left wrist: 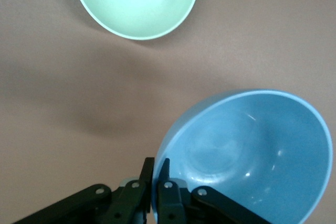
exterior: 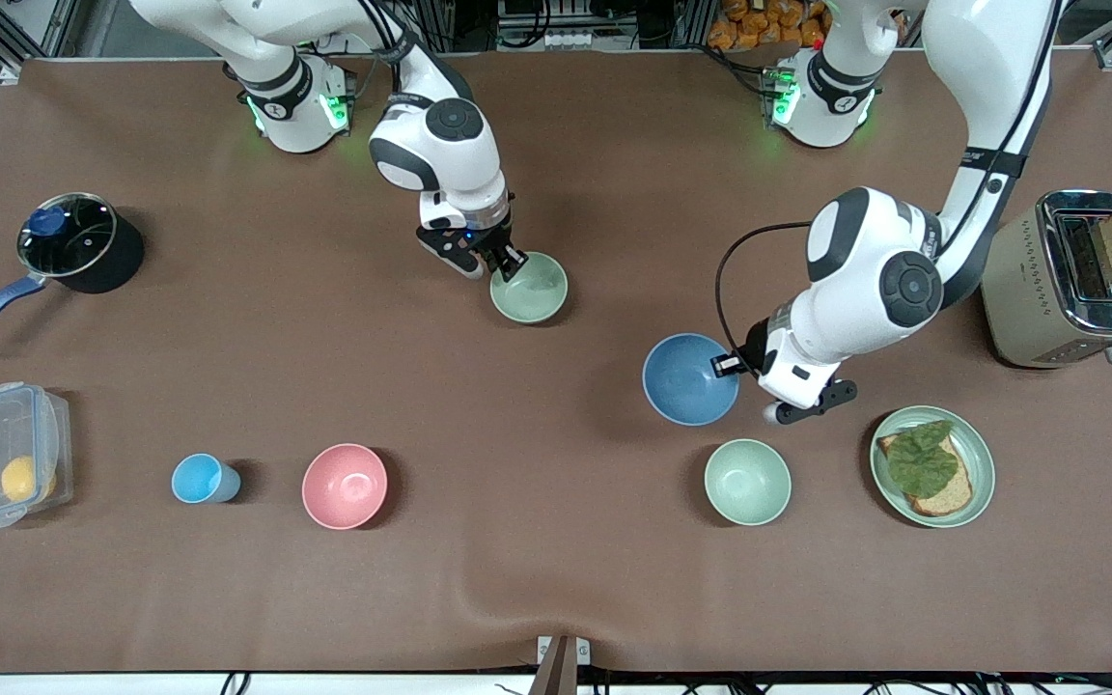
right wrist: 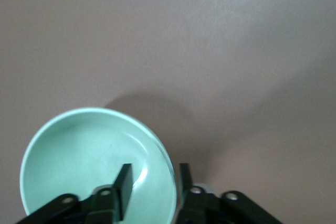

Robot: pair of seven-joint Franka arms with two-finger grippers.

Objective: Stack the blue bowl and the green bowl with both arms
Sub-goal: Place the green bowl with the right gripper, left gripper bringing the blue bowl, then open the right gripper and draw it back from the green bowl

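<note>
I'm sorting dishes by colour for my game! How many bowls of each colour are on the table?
Blue: 1, the round matte blue bowl.
Green: 2, the dull sage-green bowl and the paler mint-green bowl, nearer the front camera.
Pink: 1, the round pink bowl.
Total: 4 bowls.
</note>
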